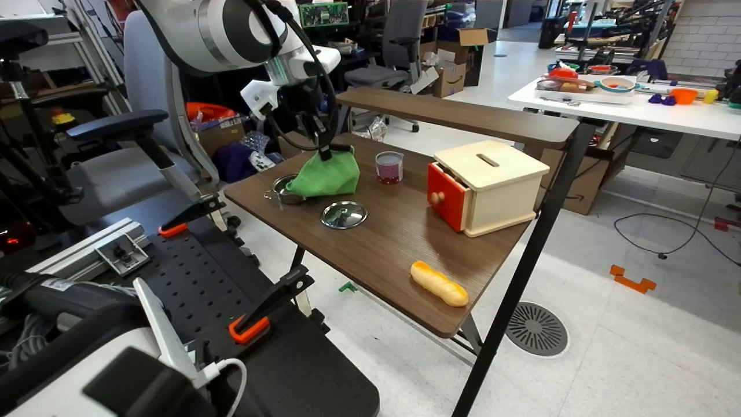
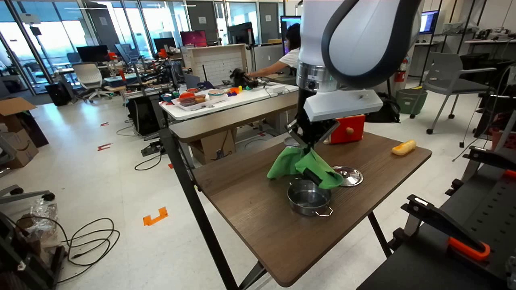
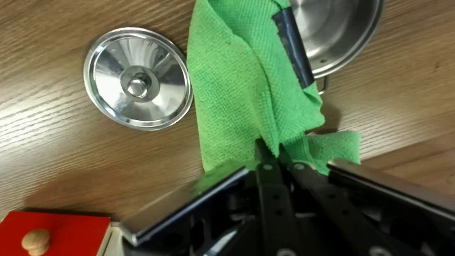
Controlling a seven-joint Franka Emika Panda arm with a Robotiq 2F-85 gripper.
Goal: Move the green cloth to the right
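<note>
The green cloth (image 1: 325,176) hangs gathered from my gripper (image 1: 325,155) at the table's far-left part in an exterior view. In an exterior view the cloth (image 2: 284,164) spreads in two flaps below the gripper (image 2: 308,150), one flap by the rim of the steel pot (image 2: 309,197). In the wrist view the gripper (image 3: 272,151) is shut on a fold of the cloth (image 3: 231,96). The cloth carries a black strip (image 3: 293,46) beside the pot (image 3: 337,32). Whether the lower edges touch the table or pot I cannot tell.
A steel lid (image 1: 344,215) lies close to the cloth. A clear measuring cup (image 1: 389,168), a wooden box (image 1: 503,191) with a partly open red drawer (image 1: 447,198) and a bread roll (image 1: 439,284) stand on the table. A raised shelf (image 1: 451,114) runs along one edge.
</note>
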